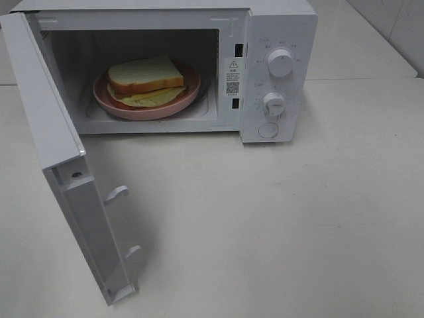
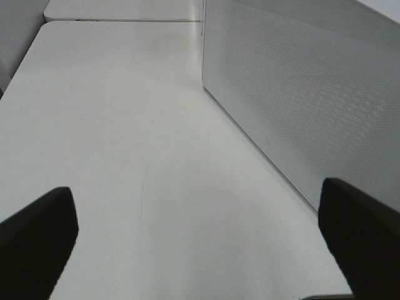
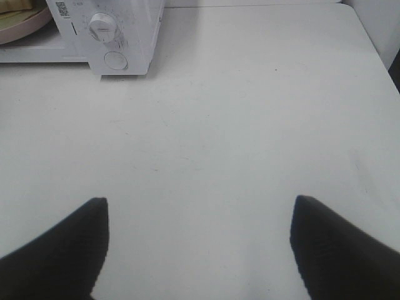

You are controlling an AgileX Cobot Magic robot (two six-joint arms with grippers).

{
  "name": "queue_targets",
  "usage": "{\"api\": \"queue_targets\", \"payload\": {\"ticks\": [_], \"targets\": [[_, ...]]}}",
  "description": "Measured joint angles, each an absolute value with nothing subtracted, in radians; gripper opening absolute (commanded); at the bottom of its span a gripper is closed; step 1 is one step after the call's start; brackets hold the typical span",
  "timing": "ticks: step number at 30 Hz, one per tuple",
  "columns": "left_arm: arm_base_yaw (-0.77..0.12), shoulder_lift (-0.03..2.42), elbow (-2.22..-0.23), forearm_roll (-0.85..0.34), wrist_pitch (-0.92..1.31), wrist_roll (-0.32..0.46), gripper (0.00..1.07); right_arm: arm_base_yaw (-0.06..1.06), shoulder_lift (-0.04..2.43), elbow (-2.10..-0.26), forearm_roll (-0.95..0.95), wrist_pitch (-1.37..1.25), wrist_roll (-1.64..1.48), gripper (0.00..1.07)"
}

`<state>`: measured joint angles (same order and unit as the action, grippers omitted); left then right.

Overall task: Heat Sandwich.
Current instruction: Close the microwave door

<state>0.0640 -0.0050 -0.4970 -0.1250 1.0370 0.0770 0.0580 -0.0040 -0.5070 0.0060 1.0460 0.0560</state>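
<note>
Table: flat, matt white table [image 1: 311, 232] under everything; we see only its bare top around the microwave.
Microwave: boxy white microwave oven [image 1: 278, 20] with a smooth casing, its cavity open to the front.
Door: white microwave door [image 1: 40, 126] swung wide from the microwave's left side, with two hooked latch tabs on its free edge.
Dotted panel: white sheet of fine dots [image 2: 300, 94] beside the left gripper; we cannot tell which part of the microwave it is.
Left gripper: left gripper [image 2: 200, 250] with dark fingers [image 2: 37, 244] spread wide and nothing between them.
Right gripper: right gripper [image 3: 200, 250], in front of the microwave's control side, with dark textured fingers [image 3: 340, 250] far apart and empty.
Plate: round, glossy pink plate [image 1: 106, 99] with a raised rim, inside the microwave cavity.
Sandwich: small sandwich [image 1: 146, 74] on that plate inside the microwave, made of pale white bread with a brown crust; yellow-green filling shows at its front edge.
Knobs: two round white knobs [image 1: 281, 63], one above the other on the microwave's right panel.
Writing: sticker [image 1: 232, 76] between cavity and knobs, with a warning triangle and a QR code; we cannot read its print or the knob markings.
</note>
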Motion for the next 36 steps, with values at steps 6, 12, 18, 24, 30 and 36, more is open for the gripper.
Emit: {"api": "queue_targets", "payload": {"ticks": [6, 12, 18, 24, 30, 36], "targets": [[0.064, -0.005, -0.497, -0.125, 1.037, 0.077, 1.01, 0.058, -0.004, -0.507, 0.006, 1.046, 0.056, 0.76], [0.064, -0.005, -0.497, -0.125, 1.037, 0.077, 1.01, 0.058, -0.004, -0.507, 0.006, 1.046, 0.056, 0.76], [0.064, -0.005, -0.497, -0.139, 1.037, 0.077, 1.01, 0.058, -0.004, -0.507, 0.006, 1.046, 0.056, 0.76], [0.064, -0.005, -0.497, -0.147, 1.037, 0.077, 1.01, 0.058, -0.004, -0.507, 0.006, 1.046, 0.056, 0.76], [0.064, 0.011, -0.512, -0.147, 1.021, 0.076, 1.0, 0.058, -0.004, -0.507, 0.006, 1.046, 0.056, 0.76], [0.064, 0.106, -0.517, -0.14, 0.948, 0.076, 0.83, 0.058, -0.004, -0.507, 0.006, 1.046, 0.056, 0.76]]}}
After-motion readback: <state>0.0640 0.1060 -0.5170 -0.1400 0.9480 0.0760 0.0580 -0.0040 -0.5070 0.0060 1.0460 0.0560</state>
